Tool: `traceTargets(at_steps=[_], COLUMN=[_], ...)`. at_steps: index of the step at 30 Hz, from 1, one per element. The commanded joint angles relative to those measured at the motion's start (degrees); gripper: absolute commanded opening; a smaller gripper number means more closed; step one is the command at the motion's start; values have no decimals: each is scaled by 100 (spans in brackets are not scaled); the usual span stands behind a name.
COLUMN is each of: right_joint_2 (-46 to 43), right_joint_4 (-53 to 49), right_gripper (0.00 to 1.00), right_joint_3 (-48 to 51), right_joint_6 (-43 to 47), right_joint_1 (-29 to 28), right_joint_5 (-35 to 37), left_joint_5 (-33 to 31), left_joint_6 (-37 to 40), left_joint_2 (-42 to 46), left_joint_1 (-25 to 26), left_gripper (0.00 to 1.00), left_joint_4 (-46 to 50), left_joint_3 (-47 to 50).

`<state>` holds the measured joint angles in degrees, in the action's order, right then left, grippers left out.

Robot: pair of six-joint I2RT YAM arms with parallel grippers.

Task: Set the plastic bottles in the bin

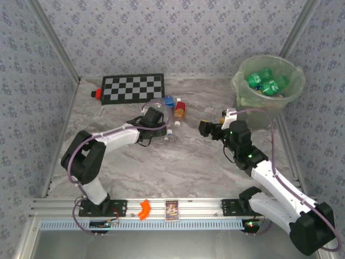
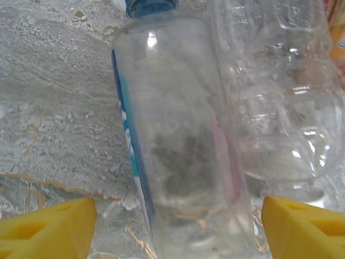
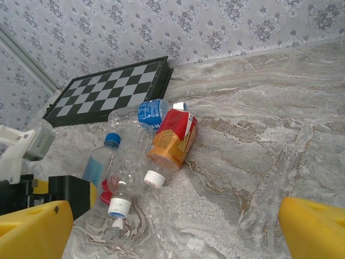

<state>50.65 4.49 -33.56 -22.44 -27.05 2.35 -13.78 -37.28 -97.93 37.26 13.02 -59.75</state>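
— Yellow fingertips [image 2: 48,224] of the left gripper [image 2: 178,229] sat lowest in its wrist view. What did they have?

— Nothing pinched yet. They stood spread either side of a clear bottle with a blue label [image 2: 183,135] lying on the tabletop [image 2: 54,108]. Bare marble showed between one pad and the bottle wall. I'd judge they straddled it that way to take it across its body.

— And its neighbours?

— A crumpled clear bottle [image 2: 280,108] lay close against it, with an orange-brown bottle [image 3: 173,137] just beside. That cluster lay toward the far edge, in front of the chessboard [image 1: 133,88].

— The right gripper [image 3: 172,229]?

— Spread wide and empty over the middle of the tabletop, facing the pile. Probably waiting its turn.

— The bin [image 1: 283,105]?

— Far right corner, with green bottles [image 1: 267,81] already inside.
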Motion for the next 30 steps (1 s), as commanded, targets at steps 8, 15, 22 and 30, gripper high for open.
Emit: traceTargets(at_steps=[8, 15, 22, 30], right_joint_2=[-20, 96, 220, 306], right_joint_4=[184, 218, 271, 476], right_gripper=[100, 100, 100, 100], right_joint_3=[69, 78, 82, 128], right_joint_6=[-21, -65, -98, -220], right_joint_1=[-25, -26, -20, -35], right_joint_5=[80, 15, -81, -317], left_joint_5=[2, 49, -32, 8], left_joint_6=[176, 232, 169, 262], left_joint_2=[-426, -428, 261, 1741], left_joint_1=[-170, -209, -201, -103], left_gripper=[68, 50, 45, 49], left_joint_4=[-153, -289, -330, -193], left_joint_3=[-117, -26, 438, 1181])
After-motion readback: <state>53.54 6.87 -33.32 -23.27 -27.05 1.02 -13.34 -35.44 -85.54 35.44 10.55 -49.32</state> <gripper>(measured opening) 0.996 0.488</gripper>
